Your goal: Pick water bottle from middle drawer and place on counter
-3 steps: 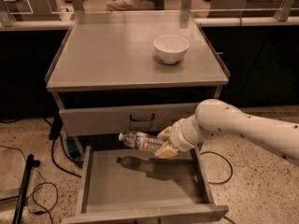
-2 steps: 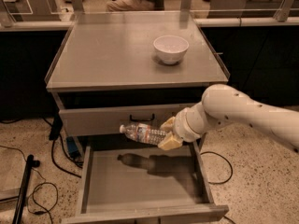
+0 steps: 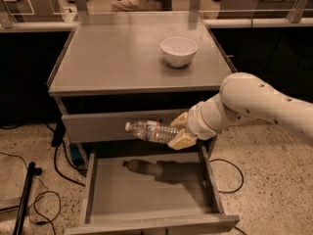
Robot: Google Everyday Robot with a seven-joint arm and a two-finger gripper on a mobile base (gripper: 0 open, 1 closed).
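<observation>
The water bottle (image 3: 150,130) is clear and ribbed with a white cap pointing left. It lies roughly level in the air above the open middle drawer (image 3: 146,192), in front of the closed drawer front above it. My gripper (image 3: 179,130) is shut on the bottle's right end, coming in from the right on a white arm (image 3: 249,104). The bottle's shadow falls on the drawer's bare floor. The counter (image 3: 117,53) is the grey cabinet top behind and above the bottle.
A white bowl (image 3: 179,50) stands on the right half of the counter. Black cables (image 3: 34,199) and a dark stand lie on the speckled floor at the left. A cable loops on the floor at the right. A person sits behind the counter at the top.
The gripper has lifted the bottle up out of the drawer. It now hangs higher, in front of the upper drawer front.
</observation>
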